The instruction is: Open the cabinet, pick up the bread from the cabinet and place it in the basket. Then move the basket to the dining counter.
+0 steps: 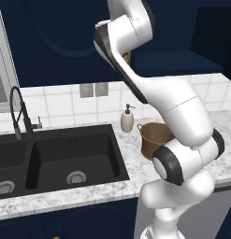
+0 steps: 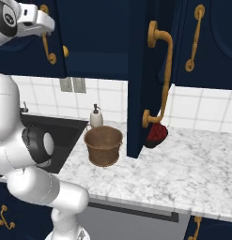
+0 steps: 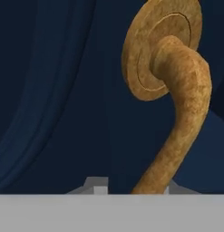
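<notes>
Rendered pictures, evenly and softly lit, with no single strong lamp. The white arm (image 1: 182,116) is bright and shaded gently along its undersides, without blown-out glare. The marbled bench (image 2: 183,164) and wall tiles (image 1: 56,100) read pale and clear; the navy cabinet (image 2: 98,33) and black sink (image 1: 65,156) are dim, their detail still readable. A faint shadow lies under the basket (image 2: 103,145). Edges are slightly soft and low in resolution. In the hand view the gold handle (image 3: 177,90) is very close, grainy and a little blurred, against flat dark blue. Straight lines stay straight at the borders.
</notes>
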Motion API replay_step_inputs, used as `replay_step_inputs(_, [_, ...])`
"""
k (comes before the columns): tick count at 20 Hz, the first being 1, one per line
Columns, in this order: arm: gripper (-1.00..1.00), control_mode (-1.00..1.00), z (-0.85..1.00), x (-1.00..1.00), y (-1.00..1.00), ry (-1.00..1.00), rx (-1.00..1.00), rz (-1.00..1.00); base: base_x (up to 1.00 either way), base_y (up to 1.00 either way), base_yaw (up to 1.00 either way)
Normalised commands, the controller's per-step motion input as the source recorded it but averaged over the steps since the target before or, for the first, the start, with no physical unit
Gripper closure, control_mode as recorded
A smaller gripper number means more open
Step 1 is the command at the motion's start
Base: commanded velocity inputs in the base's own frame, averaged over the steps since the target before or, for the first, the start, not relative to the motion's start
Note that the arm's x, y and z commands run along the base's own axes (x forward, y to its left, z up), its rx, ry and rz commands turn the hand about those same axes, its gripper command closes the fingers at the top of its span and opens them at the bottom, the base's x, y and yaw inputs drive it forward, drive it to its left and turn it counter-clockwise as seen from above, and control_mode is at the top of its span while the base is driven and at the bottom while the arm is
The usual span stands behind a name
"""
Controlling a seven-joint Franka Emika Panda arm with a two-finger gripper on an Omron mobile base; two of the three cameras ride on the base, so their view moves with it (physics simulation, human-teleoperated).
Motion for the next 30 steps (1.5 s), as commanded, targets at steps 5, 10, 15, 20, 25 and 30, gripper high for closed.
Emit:
replay_step_inputs(5, [1.00, -1.00, -0.34, -0.15, 0.07, -0.41, 0.00, 0.00, 0.00, 0.00, 0.00])
replay_step_inputs(10, [1.00, -1.00, 0.16, -0.74, 0.43, -0.14, 0.01, 0.00, 0.00, 0.00, 0.00])
replay_step_inputs(15, [1.00, -1.00, 0.36, -1.00, 0.79, 0.00, 0.02, 0.00, 0.00, 0.00, 0.00])
replay_step_inputs(20, [1.00, -1.00, 0.13, -1.00, 1.00, 0.00, 0.00, -0.02, 0.00, 0.00, 0.00])
replay_step_inputs(25, [1.00, -1.00, 0.00, -1.00, 1.00, 0.00, 0.00, -0.02, 0.00, 0.00, 0.00])
replay_step_inputs(30, [1.00, -1.00, 0.00, -1.00, 1.00, 0.00, 0.00, -0.06, 0.00, 0.00, 0.00])
